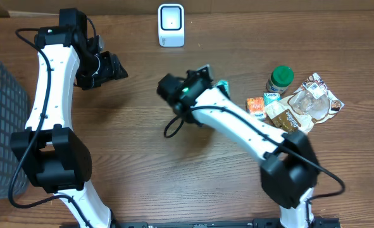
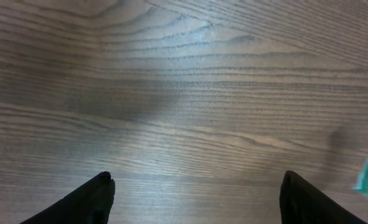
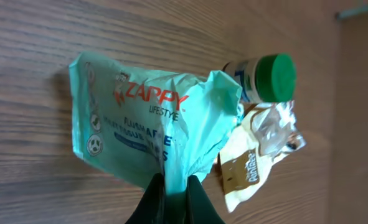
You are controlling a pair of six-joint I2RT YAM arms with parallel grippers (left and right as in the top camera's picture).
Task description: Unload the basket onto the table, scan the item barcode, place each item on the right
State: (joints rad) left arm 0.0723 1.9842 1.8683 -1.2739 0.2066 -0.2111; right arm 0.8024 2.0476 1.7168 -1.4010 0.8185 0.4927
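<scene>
Wood table (image 1: 142, 171); right tool (image 3: 174, 182) pinching teal wipes pack (image 3: 127, 121) edge.

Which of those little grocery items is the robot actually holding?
The teal Zappy packet, pinched in the right gripper. The green-lidded bottle, orange carton and beige pouch sit grouped together on the table, with no gripper on them.

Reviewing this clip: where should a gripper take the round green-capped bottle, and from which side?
The round green-capped bottle: close across its round body just below the cap, coming from its far side. It seems upright, and the small orange carton and clear crinkly packet crowd its near side.
</scene>
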